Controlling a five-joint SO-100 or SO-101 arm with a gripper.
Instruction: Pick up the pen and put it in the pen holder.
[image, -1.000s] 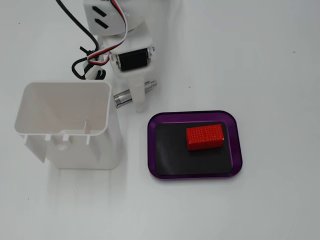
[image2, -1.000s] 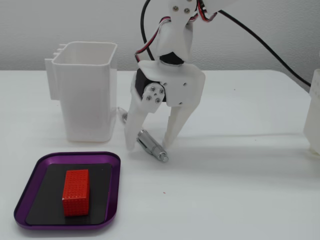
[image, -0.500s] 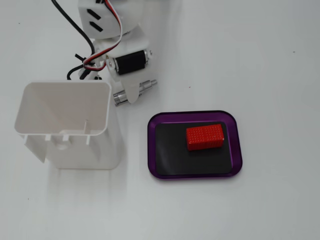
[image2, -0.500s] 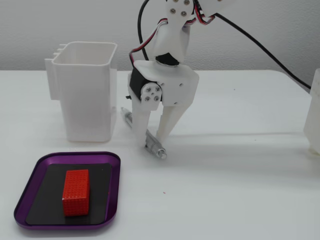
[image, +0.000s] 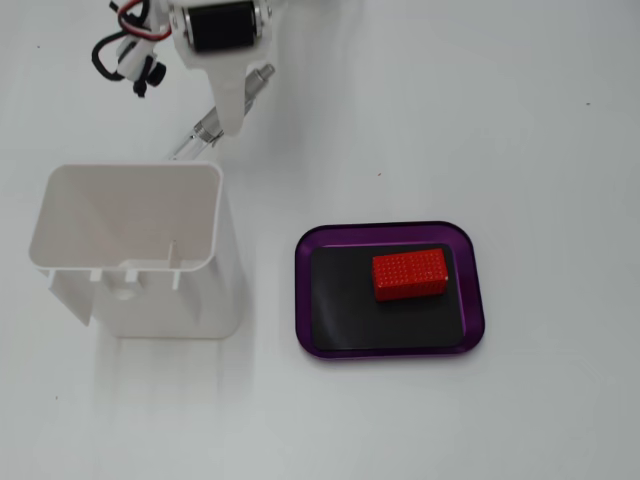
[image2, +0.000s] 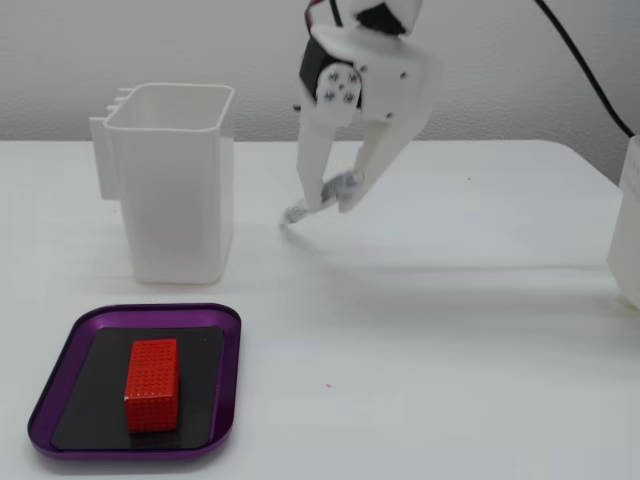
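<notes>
The pen (image: 192, 138) lies slantwise under my gripper (image: 228, 122), just behind the pen holder (image: 170, 300), with its silver end sticking out past the white finger. In another fixed view my gripper (image2: 335, 198) is closed around the pen (image2: 298, 212). The pen is tilted, and its lower end is at or just above the table. The pen holder (image2: 175, 200) is a tall white box that stands upright and looks empty. In that view it is a short way left of the gripper.
A shallow purple tray (image: 301, 290) with a black inside holds a red studded block (image: 410, 274). In the other fixed view the tray (image2: 232, 335) and block (image2: 152, 385) sit in front of the holder. A white object (image2: 630, 220) stands at the right edge.
</notes>
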